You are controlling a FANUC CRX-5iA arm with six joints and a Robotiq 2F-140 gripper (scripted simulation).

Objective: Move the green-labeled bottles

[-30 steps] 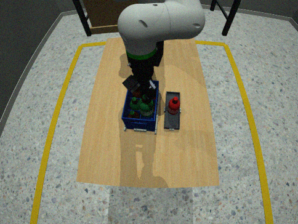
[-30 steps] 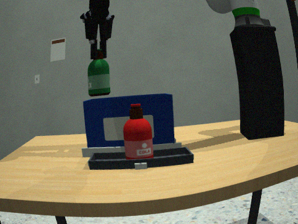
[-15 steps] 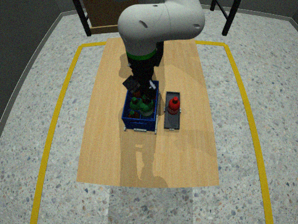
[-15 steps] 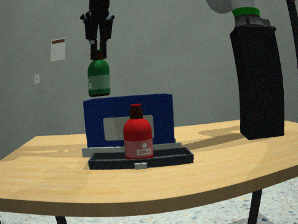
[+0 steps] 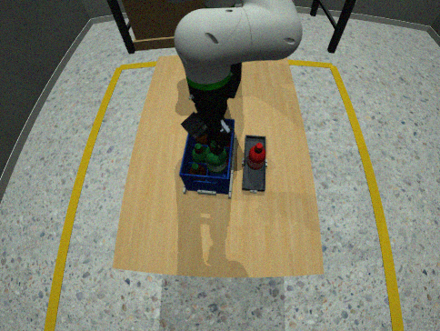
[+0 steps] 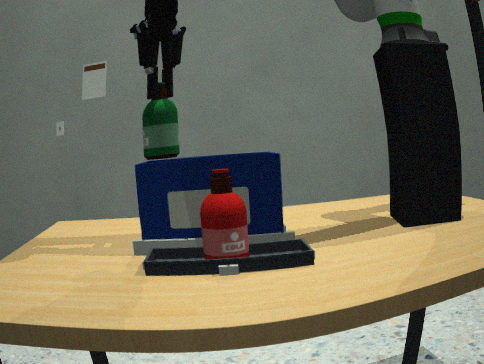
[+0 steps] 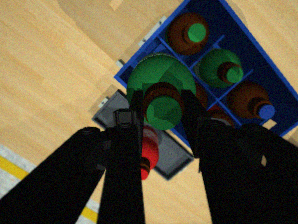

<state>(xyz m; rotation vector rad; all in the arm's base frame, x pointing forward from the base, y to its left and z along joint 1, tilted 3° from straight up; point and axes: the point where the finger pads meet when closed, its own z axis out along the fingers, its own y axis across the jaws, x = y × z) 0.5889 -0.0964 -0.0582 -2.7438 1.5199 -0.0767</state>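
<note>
My gripper (image 6: 160, 87) is shut on the neck of a green-labeled bottle (image 6: 160, 129) and holds it upright in the air just above the blue crate (image 6: 207, 195). In the wrist view the held bottle (image 7: 161, 95) hangs over the crate's near corner (image 7: 150, 60). The crate holds several standing bottles: a brown one with a green cap (image 7: 189, 33), a green one (image 7: 220, 69) and a brown one with a blue cap (image 7: 252, 101). A red cola bottle (image 6: 224, 223) stands on the dark tray (image 6: 229, 259) beside the crate.
The tray lies right of the crate on the wooden table. The robot's black base (image 6: 422, 125) stands at the table's far side. A yellow line (image 5: 82, 175) marks the floor around the table.
</note>
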